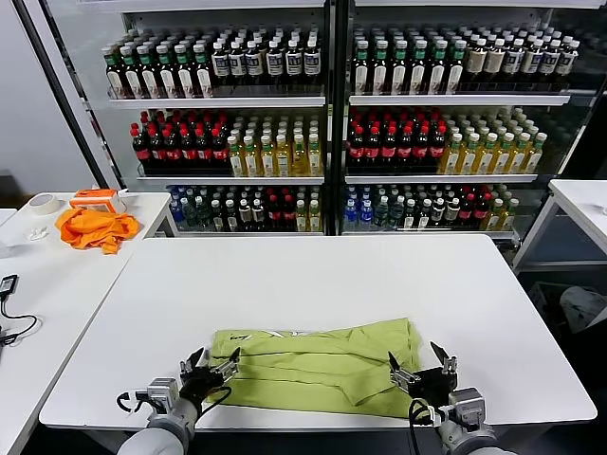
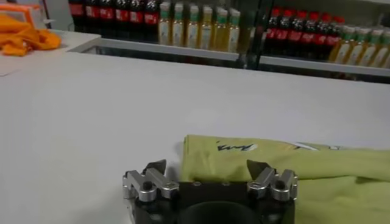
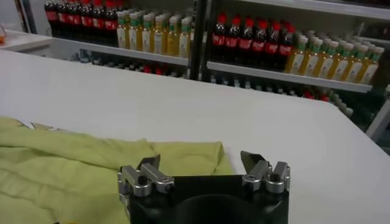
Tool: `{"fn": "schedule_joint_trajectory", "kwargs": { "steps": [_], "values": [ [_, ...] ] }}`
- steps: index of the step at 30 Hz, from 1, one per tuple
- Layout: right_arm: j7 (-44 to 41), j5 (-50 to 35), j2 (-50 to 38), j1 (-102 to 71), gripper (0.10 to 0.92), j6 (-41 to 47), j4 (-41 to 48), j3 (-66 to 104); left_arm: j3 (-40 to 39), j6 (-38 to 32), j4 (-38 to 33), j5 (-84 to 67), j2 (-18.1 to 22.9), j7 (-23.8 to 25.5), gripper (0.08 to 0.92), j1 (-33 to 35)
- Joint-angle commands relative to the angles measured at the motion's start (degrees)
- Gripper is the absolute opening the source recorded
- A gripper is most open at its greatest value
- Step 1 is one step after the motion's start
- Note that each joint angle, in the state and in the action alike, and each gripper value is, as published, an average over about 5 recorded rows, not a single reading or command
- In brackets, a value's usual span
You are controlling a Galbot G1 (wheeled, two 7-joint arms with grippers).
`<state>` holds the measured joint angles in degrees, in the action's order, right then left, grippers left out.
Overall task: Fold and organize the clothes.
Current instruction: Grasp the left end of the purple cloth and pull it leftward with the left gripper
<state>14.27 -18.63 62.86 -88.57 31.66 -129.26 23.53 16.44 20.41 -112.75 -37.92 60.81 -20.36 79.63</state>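
A light yellow-green T-shirt (image 1: 318,365) lies partly folded at the front of the white table (image 1: 313,275), with a white print near its far left edge (image 1: 270,334). My left gripper (image 1: 211,361) is open over the shirt's near left corner; in the left wrist view it (image 2: 207,165) straddles the shirt's edge (image 2: 274,164). My right gripper (image 1: 418,358) is open over the near right corner; in the right wrist view it (image 3: 200,159) sits above the shirt's end (image 3: 177,155). Neither holds anything.
A bright orange cloth (image 1: 93,227) and a tape roll (image 1: 43,203) lie on the side table at the left. Shelves of bottles (image 1: 332,123) stand behind the table. A cable (image 1: 11,308) lies at the far left. Another white table (image 1: 580,204) stands at the right.
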Motion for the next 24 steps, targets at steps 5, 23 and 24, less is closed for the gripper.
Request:
{"fn": "schedule_joint_trajectory", "kwargs": {
  "steps": [5,23,24],
  "values": [
    [0.11,0.6,0.31,-0.24,0.823,-0.03,0.56,-0.01,-2.46,0.49,1.26,1.19,1.6,-3.98,0.589,0.76],
    [0.53,0.45,0.37,1.77,0.823,0.2,1.95,-0.93,3.79,0.07,-1.55,6.74,-1.09,-1.73,0.106,0.68],
    [0.55,0.44,0.33,2.04,0.823,0.29,1.91,-1.12,5.07,0.89,-2.49,6.88,-1.91,-1.72,0.103,0.93]
  ]
}}
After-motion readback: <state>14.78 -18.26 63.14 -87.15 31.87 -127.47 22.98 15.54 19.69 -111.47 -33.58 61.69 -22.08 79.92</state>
